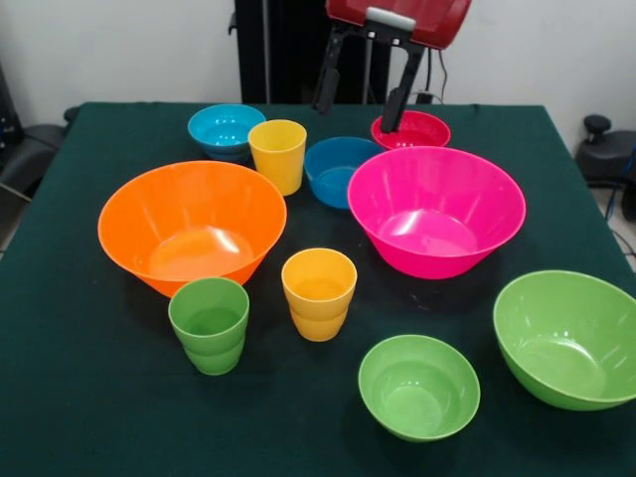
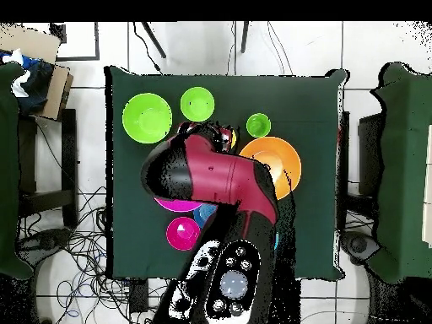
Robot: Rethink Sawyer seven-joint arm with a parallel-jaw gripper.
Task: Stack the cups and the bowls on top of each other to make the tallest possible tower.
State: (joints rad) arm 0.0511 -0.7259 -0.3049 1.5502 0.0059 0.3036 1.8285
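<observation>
Hanging open, the claw (image 1: 363, 99) (nothing gripped) hovers high above the table.

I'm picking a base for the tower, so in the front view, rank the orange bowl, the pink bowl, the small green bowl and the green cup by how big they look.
1. orange bowl and large pink bowl: alike, too close to rank.
2. small green bowl, though it sits nearer the camera.
3. green cup, clearly smallest.
</observation>
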